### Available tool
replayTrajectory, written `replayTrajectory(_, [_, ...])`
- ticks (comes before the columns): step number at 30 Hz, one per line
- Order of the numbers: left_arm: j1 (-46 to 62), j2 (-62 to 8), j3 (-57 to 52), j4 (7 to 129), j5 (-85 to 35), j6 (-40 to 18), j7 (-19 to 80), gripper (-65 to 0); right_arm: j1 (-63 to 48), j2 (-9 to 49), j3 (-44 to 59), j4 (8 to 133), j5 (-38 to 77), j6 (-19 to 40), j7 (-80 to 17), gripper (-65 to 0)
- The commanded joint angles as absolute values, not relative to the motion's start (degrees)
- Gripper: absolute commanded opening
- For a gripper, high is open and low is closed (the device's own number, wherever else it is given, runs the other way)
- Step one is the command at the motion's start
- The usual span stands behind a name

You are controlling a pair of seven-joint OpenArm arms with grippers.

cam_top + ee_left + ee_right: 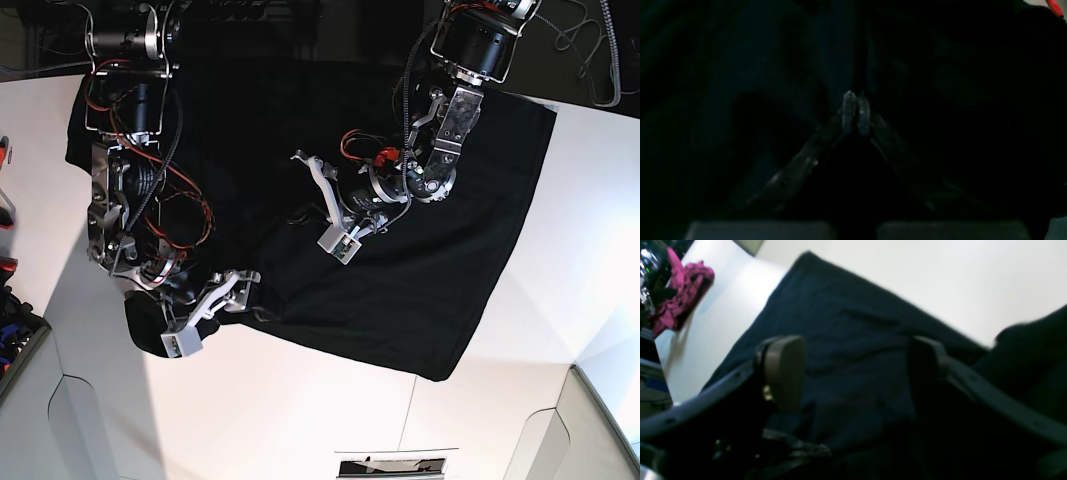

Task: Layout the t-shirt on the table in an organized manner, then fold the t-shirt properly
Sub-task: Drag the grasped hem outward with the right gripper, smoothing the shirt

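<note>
Spreading across most of the base view, the white worktop (320, 410) carries everything else, its bare surface showing along the near edge and both sides. Over its far half lies the t-shirt (450, 250), a broad black sheet, mostly flat toward the base view's right, where one straight hem runs down to a corner near the middle of the worktop. Toward that view's left the cloth is bunched and rumpled under the arm there. No print shows on the side facing up.

Two arms reach in from the far edge. The left gripper (300, 215), on the base view's right, sits low over the middle of the shirt; in its wrist view the two fingertips (849, 111) stand pressed together with dark cloth all around them, and whether a fold is caught between them cannot be told in that dim picture. The right gripper (853, 373), on the base view's left, hangs at the shirt's near bunched edge with its jaws spread wide, dark fabric lying flat in the gap and nothing pinched.

A crumpled magenta cloth (680, 296) lies at the worktop's edge in the right wrist view, well apart from the shirt. A small red part (383, 156) shows on the left arm.
</note>
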State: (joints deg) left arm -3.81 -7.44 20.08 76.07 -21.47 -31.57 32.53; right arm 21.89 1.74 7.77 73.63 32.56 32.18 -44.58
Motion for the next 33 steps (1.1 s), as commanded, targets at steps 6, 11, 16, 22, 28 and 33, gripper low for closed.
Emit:
replayTrajectory(6, [-3.8, -7.6, 20.2, 76.0, -19.0, -31.1, 36.0, -65.0, 21.0, 2.0, 7.8, 74.7, 33.3, 32.8, -41.6, -20.5])
replayTrajectory(11, [-3.8, -7.7, 20.3, 76.0, -19.0, -31.1, 36.0, -65.0, 19.1, 2.1, 7.7, 74.1, 24.4, 32.6, -35.4, -20.5])
replayTrajectory(16, [-3.8, -7.6, 20.2, 76.0, -19.4, -31.1, 36.0, -65.0, 18.6, 3.6, 7.7, 71.7, 19.3, 32.1, -31.2, -57.9])
replayTrajectory(22, [-3.8, -7.7, 20.2, 76.0, -19.5, -31.1, 36.1, -65.0, 18.7, 7.7, 7.8, 71.6, 15.5, 31.0, -28.9, -65.0])
replayTrajectory(28, [-3.8, -7.8, 20.2, 76.0, -19.5, -31.1, 36.2, -65.0, 18.7, 15.5, 8.1, 71.6, 10.3, 25.3, -26.7, -65.0])
replayTrajectory(33, [-3.8, -7.8, 20.2, 76.0, -19.5, -31.1, 36.2, -65.0, 18.8, 21.8, 11.8, 71.6, 10.1, 21.1, -26.2, -65.0])
